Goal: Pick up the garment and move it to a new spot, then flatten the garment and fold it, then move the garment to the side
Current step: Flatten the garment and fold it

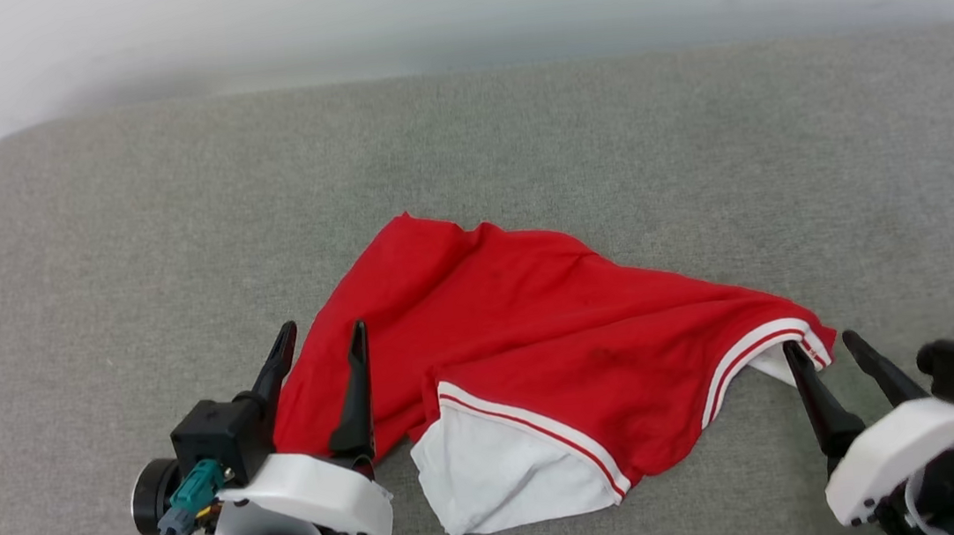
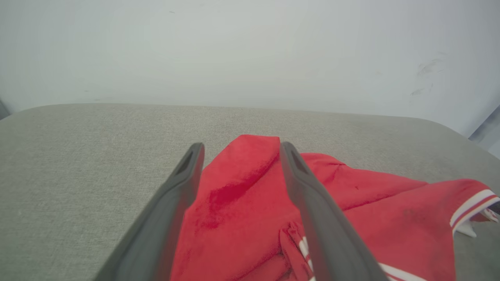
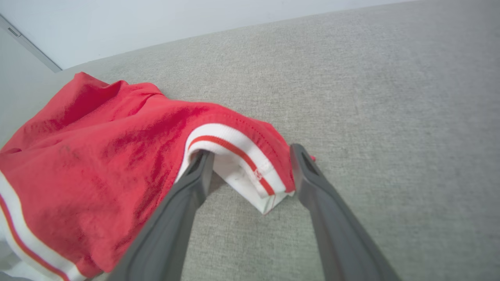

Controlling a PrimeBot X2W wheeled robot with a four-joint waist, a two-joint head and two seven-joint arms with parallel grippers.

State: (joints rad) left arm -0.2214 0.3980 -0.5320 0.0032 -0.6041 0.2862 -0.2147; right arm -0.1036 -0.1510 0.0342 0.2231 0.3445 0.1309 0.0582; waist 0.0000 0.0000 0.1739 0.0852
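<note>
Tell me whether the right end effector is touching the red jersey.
Touching. In the right wrist view, one of the fingers of the open right end effector has its tip tucked under the striped trim of the red jersey.

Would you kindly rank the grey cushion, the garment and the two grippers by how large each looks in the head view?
Largest to smallest:
1. grey cushion
2. garment
3. left gripper and right gripper: they look about alike, so I would not rank one above the other.
</note>
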